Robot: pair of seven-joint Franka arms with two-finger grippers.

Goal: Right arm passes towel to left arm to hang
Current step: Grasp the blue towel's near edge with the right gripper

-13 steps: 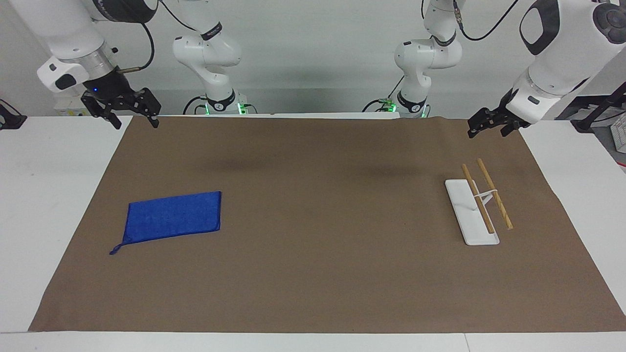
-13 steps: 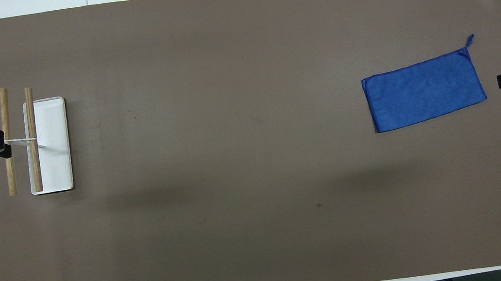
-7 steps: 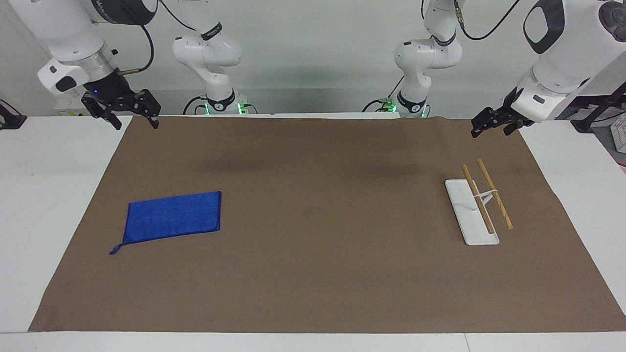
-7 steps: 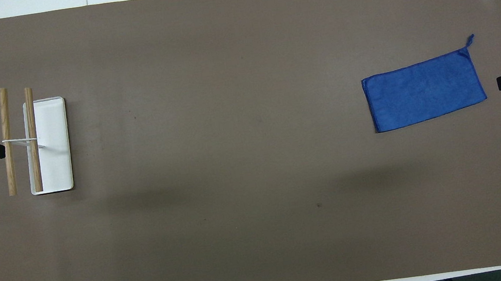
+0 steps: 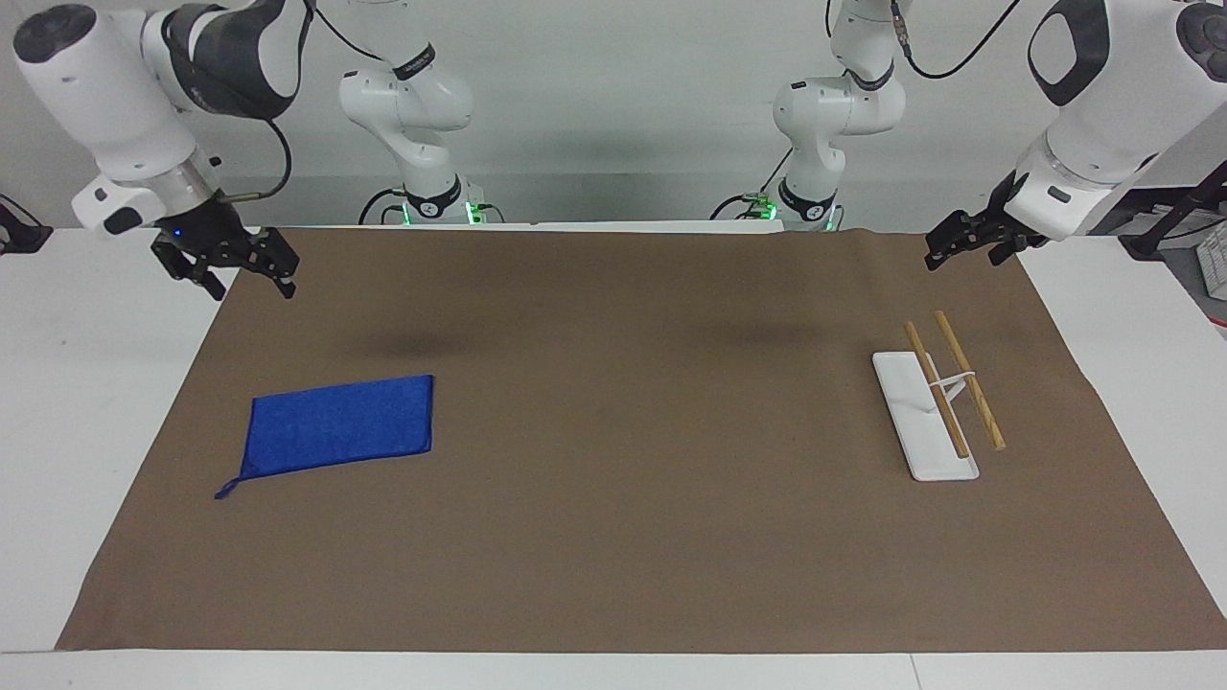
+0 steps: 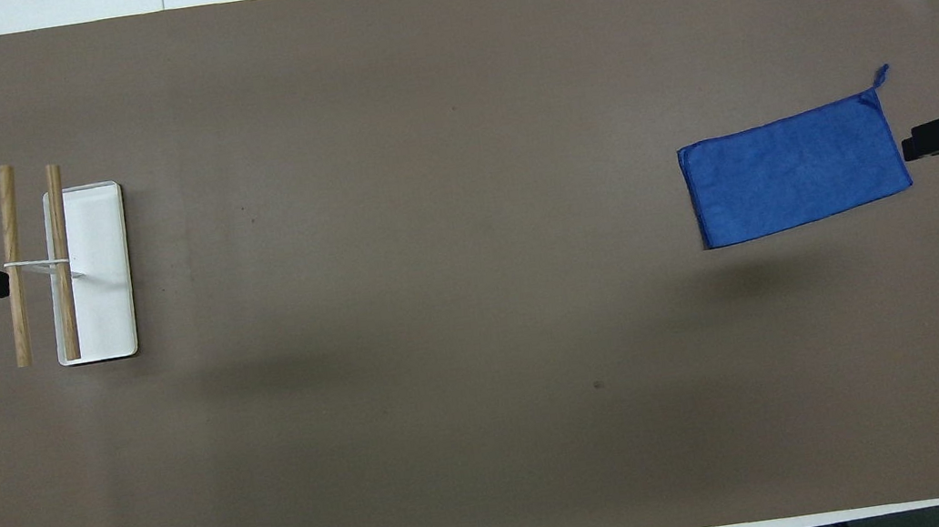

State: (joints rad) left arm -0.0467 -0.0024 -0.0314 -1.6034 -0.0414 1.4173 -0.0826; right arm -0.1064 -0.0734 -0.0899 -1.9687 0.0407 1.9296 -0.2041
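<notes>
Our right gripper (image 5: 242,275) hangs wide open over the mat's edge, so we might pinch only a thin corner of the flat blue towel (image 5: 337,425) and drop it.

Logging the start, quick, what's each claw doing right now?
Right claw: open, empty, up over the mat's edge near the towel.
Left claw: empty, waiting above the rack; open.

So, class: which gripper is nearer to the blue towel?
Right. The right gripper hangs in the air at the towel's end of the table; the left gripper waits above the rack's end.
</notes>
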